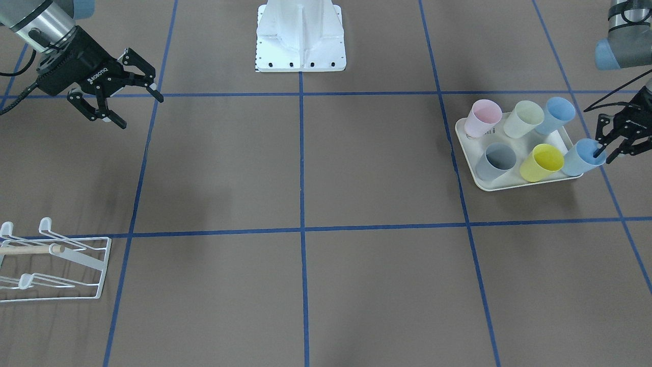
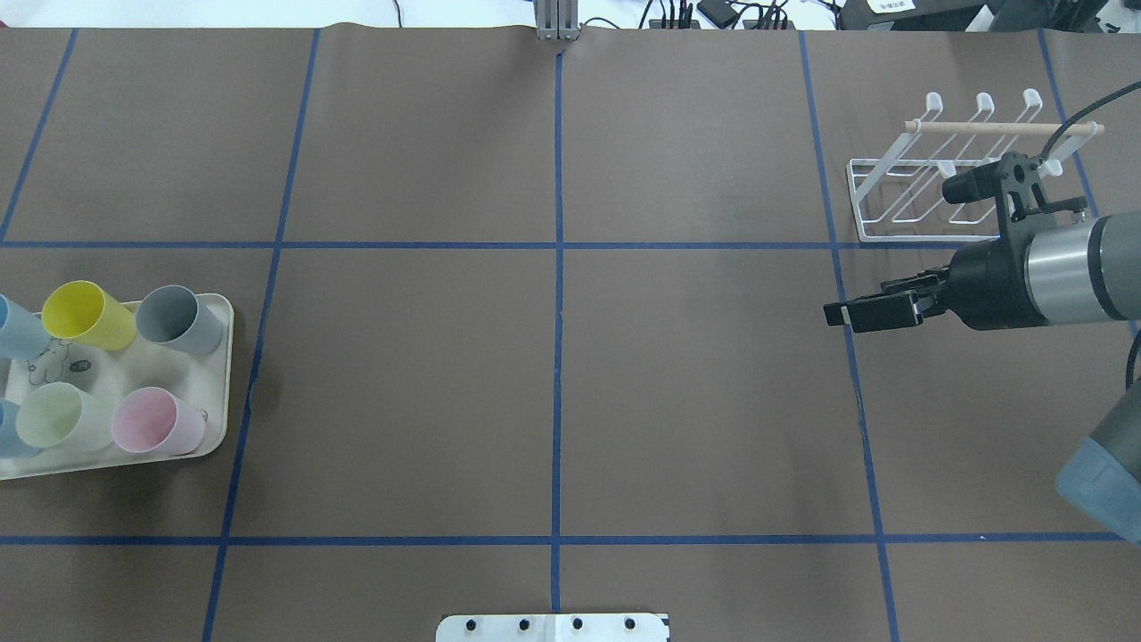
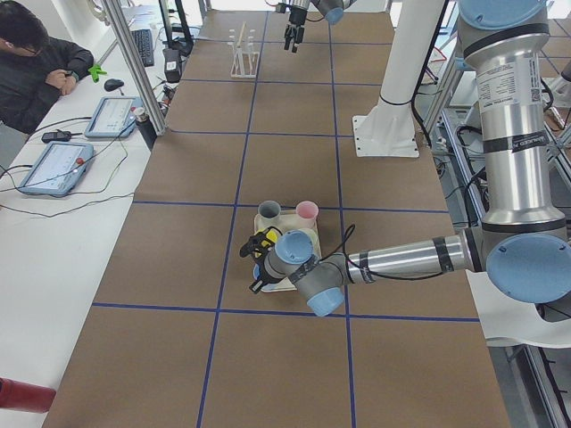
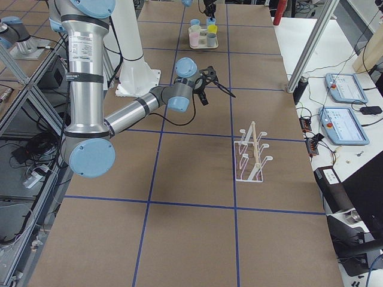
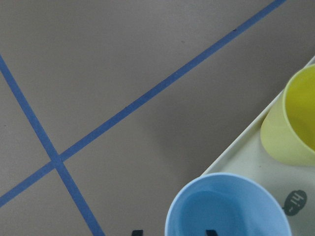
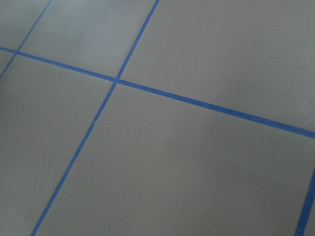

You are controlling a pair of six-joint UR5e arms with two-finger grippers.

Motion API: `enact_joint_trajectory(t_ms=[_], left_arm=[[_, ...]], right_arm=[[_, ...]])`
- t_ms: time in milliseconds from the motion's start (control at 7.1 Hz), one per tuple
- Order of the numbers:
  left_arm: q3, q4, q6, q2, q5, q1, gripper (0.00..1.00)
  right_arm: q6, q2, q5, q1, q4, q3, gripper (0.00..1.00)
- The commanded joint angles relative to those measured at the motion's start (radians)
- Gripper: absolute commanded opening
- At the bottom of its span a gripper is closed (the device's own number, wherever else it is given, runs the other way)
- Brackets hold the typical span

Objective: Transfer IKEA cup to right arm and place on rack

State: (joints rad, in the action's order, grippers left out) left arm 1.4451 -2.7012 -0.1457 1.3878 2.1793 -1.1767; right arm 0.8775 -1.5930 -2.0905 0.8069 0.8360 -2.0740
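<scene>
Several pastel IKEA cups stand on a cream tray (image 1: 488, 184). My left gripper (image 1: 604, 154) is closing at the tray's outer corner, straddling the rim of a light-blue cup (image 1: 580, 160). In the left wrist view one dark fingertip (image 5: 211, 232) is inside that cup (image 5: 226, 211) and the other is outside it. My right gripper (image 1: 125, 99) hangs open and empty above the table, a little on the robot's side of the white wire rack (image 2: 927, 192). The rack (image 1: 56, 260) with its wooden rod holds nothing.
The other cups on the tray are pink (image 1: 483, 117), pale green (image 1: 524, 118), blue (image 1: 556, 114), grey (image 1: 496, 160) and yellow (image 1: 542, 162). The robot's white base (image 1: 300, 38) is at the table's middle edge. A person sits at a side desk (image 3: 40, 62).
</scene>
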Motion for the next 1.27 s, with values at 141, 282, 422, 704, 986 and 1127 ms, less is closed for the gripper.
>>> enact_joint_trajectory(t_ms=[141, 282, 422, 704, 986, 1127], left_arm=[[0.009, 0.003, 0.006, 0.016, 0.022, -0.001, 0.00], [0.017, 0.006, 0.006, 0.026, 0.020, -0.018, 0.00], [0.041, 0.014, 0.006, 0.027, 0.023, -0.056, 0.00], [0.165, 0.111, 0.006, 0.033, 0.061, -0.171, 0.00], [0.448, 0.420, -0.006, 0.034, 0.127, -0.218, 0.00], [0.559, 0.534, -0.046, 0.040, 0.196, -0.216, 0.00]], right_arm=[[-0.002, 0.010, 0.007, 0.000, -0.002, 0.000, 0.99], [-0.003, 0.017, 0.023, -0.002, -0.002, 0.000, 0.99], [-0.006, 0.039, 0.055, -0.005, -0.002, 0.002, 0.99], [-0.012, 0.097, 0.258, -0.102, -0.002, 0.006, 0.99], [-0.083, 0.177, 0.286, -0.139, -0.123, 0.031, 0.99], [-0.087, 0.171, 0.293, -0.173, -0.269, 0.069, 0.99]])
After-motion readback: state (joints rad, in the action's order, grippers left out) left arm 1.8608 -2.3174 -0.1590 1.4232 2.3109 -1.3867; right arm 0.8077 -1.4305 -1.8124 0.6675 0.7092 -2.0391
